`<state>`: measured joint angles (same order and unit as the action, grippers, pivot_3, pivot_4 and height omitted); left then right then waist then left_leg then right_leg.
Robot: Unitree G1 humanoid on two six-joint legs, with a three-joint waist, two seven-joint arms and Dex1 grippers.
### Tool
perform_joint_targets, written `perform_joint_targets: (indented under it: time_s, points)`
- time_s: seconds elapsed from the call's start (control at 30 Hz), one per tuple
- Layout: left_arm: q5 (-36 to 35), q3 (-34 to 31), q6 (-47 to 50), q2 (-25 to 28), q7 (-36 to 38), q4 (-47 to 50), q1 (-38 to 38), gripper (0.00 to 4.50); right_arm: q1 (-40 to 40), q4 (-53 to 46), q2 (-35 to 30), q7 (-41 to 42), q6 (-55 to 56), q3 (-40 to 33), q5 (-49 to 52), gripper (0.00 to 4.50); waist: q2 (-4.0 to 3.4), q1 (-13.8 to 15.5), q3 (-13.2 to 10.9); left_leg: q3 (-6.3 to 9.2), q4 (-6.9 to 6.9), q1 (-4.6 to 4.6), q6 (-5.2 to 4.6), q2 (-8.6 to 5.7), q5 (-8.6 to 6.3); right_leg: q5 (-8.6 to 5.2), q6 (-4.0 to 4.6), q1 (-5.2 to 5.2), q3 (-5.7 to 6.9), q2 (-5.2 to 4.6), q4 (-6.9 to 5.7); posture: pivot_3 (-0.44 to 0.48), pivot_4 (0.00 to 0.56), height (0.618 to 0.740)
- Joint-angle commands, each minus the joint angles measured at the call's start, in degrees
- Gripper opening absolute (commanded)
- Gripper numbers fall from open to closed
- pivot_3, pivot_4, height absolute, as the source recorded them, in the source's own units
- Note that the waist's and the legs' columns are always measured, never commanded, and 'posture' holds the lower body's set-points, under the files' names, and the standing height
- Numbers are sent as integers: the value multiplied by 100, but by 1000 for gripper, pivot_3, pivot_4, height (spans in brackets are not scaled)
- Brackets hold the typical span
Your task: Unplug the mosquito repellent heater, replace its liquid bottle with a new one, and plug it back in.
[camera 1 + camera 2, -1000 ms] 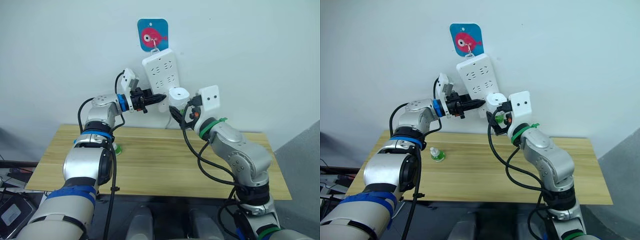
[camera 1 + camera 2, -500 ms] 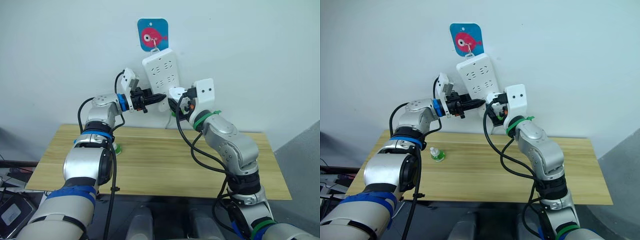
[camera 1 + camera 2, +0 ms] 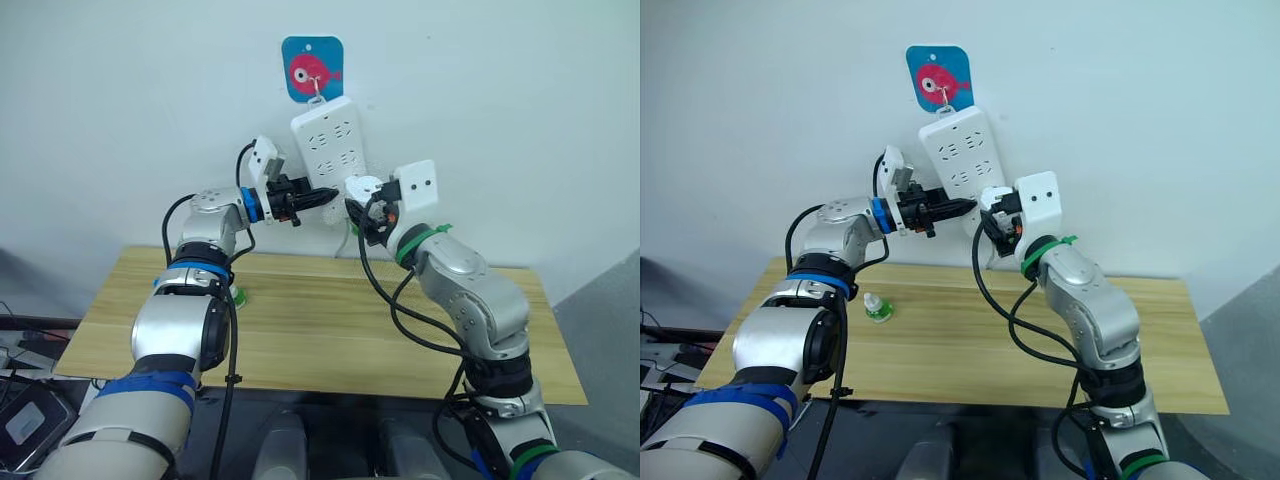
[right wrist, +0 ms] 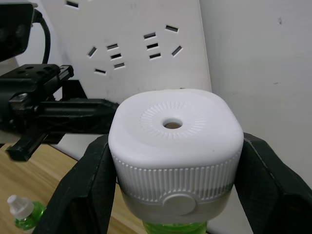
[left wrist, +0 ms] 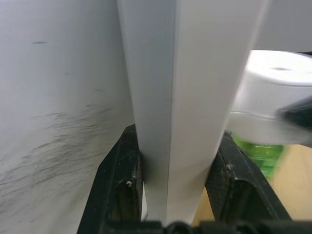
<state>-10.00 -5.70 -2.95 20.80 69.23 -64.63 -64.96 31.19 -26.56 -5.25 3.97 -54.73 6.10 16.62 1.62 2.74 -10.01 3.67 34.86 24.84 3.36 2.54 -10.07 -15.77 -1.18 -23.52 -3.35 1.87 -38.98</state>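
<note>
The white mosquito repellent heater [image 4: 175,131] has a round top with a centre hole, and a green liquid bottle [image 4: 173,227] hangs under it. My right gripper [image 4: 175,161] is shut on its two sides and holds it against the lower right of the white wall power strip [image 3: 328,145]. Its prongs are hidden. My left gripper [image 3: 322,195] is shut on the strip's lower edge, with one black finger [image 5: 119,180] on each side of the strip [image 5: 170,97]. A second small green bottle [image 3: 874,308] with a white tip stands on the table by my left arm.
The power strip hangs from a blue hook plate with a pink fish [image 3: 312,68] on the white wall. Below it is the wooden table [image 3: 320,330], bare but for the small bottle. The black cables of my right arm loop over the table's middle.
The camera has shifted slightly. My right forearm swung in toward the strip and back a little, and the heater stayed at the strip's lower right. The left gripper kept its hold.
</note>
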Motion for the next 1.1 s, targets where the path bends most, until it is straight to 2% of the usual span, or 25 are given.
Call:
perform_joint_targets:
  time_s: [0.03, 0.23, 0.3, 0.57, 0.8, 0.97, 1.1]
  points:
    - [92, 22, -77, 21, -209, 60, -69, 1337, 47, -589, -12, 13, -180, -112, 90, 2935, -1, -6, -2, 3, 1, 0, 0, 2, 0, 0, 0, 0, 3, 1, -2, 155, 180, 740]
    - [88, 0, -82, 41, -334, 55, -38, 1337, 65, -647, 15, -53, -327, -205, 78, 2935, -2, -25, -2, 8, 6, -4, -1, 4, 4, -3, -4, 1, 6, 6, -7, 160, 174, 740]
    - [67, -29, -63, 78, -360, 61, -17, 2068, 43, -633, 2, -47, -310, -248, 67, 2935, -2, -35, -2, 6, 9, -4, -1, 3, 4, -2, -4, 2, 3, 6, -7, 160, 174, 740]
    - [-33, -165, -13, 208, -669, 567, 525, 4477, -133, -530, -102, 22, -163, -422, 52, 2935, -3, -96, -2, 12, 0, -4, -2, 6, 3, -1, 0, -1, 11, 6, -9, 182, 165, 740]
    - [-194, -359, 421, 491, -1296, 2397, 1779, 4477, -360, -403, -213, 123, 47, -663, 70, 2935, -7, -139, -4, 11, 3, -11, -3, 10, 6, -1, 0, -1, 5, 7, -21, 199, 159, 740]
    - [154, -305, 144, 773, -2073, 3651, 2788, 4477, -472, -388, -213, 170, 133, -964, 189, 2935, -7, -117, -4, 13, -2, -10, -3, 11, 5, 0, 2, -1, 7, 6, -15, 213, 160, 740]
    - [-158, -144, 445, 666, -2208, 5651, 3889, 4477, -470, -350, 150, 95, -31, -1730, 725, 2935, -12, -104, -9, 4, -2, -10, -2, 9, 5, 3, 8, 0, -4, -3, -10, 231, 173, 740]
